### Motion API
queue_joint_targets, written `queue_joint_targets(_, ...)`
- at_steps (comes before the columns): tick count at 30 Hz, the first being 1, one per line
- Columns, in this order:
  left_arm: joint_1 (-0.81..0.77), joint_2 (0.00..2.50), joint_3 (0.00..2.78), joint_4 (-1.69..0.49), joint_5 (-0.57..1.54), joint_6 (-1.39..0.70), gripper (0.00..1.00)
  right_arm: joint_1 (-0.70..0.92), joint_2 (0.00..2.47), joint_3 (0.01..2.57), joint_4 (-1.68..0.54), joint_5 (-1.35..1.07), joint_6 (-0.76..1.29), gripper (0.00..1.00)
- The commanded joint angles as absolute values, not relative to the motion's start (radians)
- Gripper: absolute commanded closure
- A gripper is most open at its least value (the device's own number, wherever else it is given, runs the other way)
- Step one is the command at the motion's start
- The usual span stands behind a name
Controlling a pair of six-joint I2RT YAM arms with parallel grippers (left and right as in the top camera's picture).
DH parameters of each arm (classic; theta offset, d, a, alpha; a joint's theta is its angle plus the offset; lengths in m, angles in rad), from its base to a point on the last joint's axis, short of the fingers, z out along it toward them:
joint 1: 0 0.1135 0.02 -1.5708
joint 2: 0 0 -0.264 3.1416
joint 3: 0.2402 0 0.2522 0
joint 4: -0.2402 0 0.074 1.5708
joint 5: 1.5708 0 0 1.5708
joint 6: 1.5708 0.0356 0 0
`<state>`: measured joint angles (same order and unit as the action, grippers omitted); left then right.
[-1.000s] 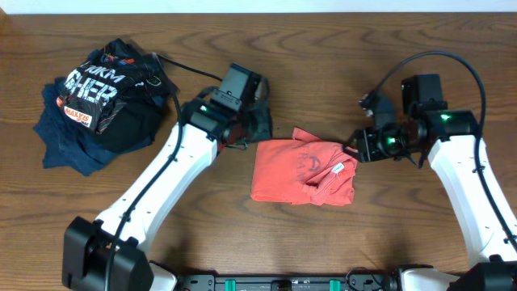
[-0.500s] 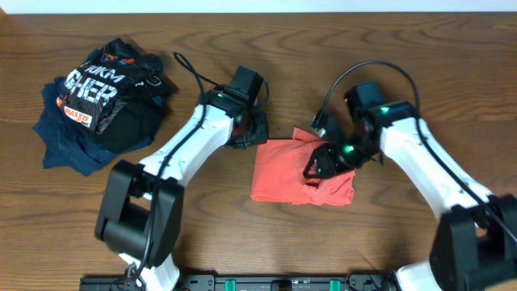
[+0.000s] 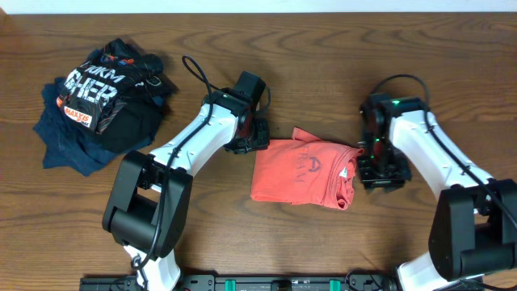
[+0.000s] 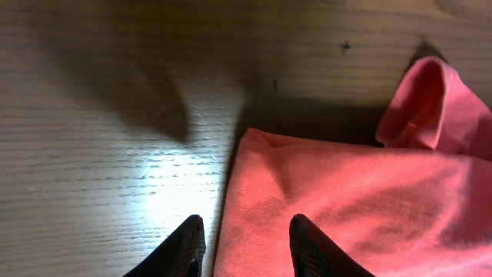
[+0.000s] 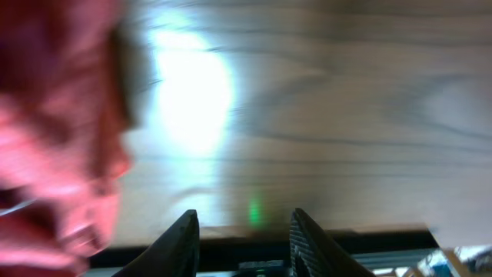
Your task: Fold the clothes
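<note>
The clothes (image 3: 300,171), a coral-red T-shirt, lie folded into a rough rectangle in the middle of the table, with a faint print and a white label showing near the right edge. My left gripper (image 3: 249,139) hovers at the shirt's back left corner. In the left wrist view it (image 4: 244,246) is open, one finger over wood and the other over the red cloth (image 4: 361,208). Just off the shirt's right edge, my right gripper (image 3: 380,170) is open over bare wood (image 5: 242,242), and the shirt (image 5: 46,138) shows blurred at the left of that view.
A heap of other garments sits at the back left: a black one with white lettering (image 3: 101,93) on top of a navy blue one (image 3: 65,137). The table's front edge (image 5: 307,231) shows just beyond the right fingers.
The right arm has swung off the shirt's right part to the wood beside it. The shirt's right side now lies flatter. The left gripper has stayed at the shirt's back left corner.
</note>
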<state>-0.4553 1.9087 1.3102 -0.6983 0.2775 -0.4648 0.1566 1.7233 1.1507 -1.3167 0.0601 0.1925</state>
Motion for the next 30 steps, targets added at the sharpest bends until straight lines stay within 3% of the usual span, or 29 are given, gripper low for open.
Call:
queue_joint_targets(1,-0.455,1.889,1.317,-0.693,0.298,-0.388,0.61,0.136,1.727,1.156,-1.314,0.109,0.247,0.64)
queue_joint_targets(6,-0.455,1.845,1.328,-0.603,0.294,-0.315,0.59,0.138,1.679,1.157,-1.275,-0.249,0.041,0.64)
queue_joint_targets(13,-0.46,1.856,1.328,-0.472,0.297,-0.307,0.57,0.14,1.514,1.159,-1.056,-0.658,-0.018,0.59)
queue_joint_targets(26,-0.484,1.929,1.328,-0.455,0.298,-0.262,0.57,0.238,1.652,1.032,-1.011,-0.674,-0.054,0.57)
queue_joint_targets(30,-0.484,1.985,1.327,-0.471,0.306,-0.262,0.57,0.225,1.713,0.998,-1.013,-0.486,-0.01,0.59)
